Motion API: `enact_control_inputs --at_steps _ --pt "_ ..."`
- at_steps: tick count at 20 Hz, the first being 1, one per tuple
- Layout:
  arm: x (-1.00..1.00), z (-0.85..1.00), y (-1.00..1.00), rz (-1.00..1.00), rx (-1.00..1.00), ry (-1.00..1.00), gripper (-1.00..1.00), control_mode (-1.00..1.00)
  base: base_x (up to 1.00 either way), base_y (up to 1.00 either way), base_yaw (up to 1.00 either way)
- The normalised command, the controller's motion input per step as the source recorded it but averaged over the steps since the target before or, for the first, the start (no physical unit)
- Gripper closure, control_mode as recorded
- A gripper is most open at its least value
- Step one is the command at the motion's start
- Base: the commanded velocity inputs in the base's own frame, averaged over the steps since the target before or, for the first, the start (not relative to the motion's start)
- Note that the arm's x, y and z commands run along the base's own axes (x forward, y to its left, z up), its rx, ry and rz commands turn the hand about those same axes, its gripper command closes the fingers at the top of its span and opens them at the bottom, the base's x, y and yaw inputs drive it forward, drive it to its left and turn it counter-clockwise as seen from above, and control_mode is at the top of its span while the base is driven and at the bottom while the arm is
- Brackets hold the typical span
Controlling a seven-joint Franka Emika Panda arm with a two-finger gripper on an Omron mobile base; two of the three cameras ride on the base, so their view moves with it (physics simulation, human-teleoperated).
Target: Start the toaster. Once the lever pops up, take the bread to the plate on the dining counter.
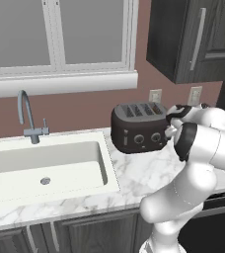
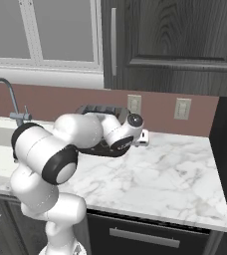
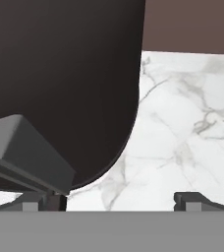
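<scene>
toaster [image 2: 96,110] (mostly hidden) behind white arm [image 2: 60,149], apparently on marble worktop [image 2: 160,174]

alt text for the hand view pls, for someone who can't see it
Close-up from the robot's hand: the dark glossy toaster looms at upper left, with a grey lever jutting from its side just above the left fingertip. The open gripper sits low over a white marble worktop, with a strip of reddish-brown wall along the top right.

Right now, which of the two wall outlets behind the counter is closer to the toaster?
The left outlet, on the wall directly behind the toaster. The right outlet sits further along, under the dark cabinet.
</scene>
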Motion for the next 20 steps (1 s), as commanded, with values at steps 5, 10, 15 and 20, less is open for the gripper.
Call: enact_control_inputs --at_steps 5,10,15,20 --pt "0.0 -0.12 0.0 0.0 0.0 0.0 -1.0 -1.0 0.0 0.0 0.0" --pt "0.0 -0.09 0.0 0.0 0.0 0.0 -1.0 -1.0 0.0 0.0 0.0" --pt "0.0 -0.04 0.0 0.0 0.0 0.0 -1.0 -1.0 0.0 0.0 0.0" --pt "-0.02 0.0 0.0 0.0 0.0 -0.01 -1.0 -1.0 0.0 0.0 0.0"
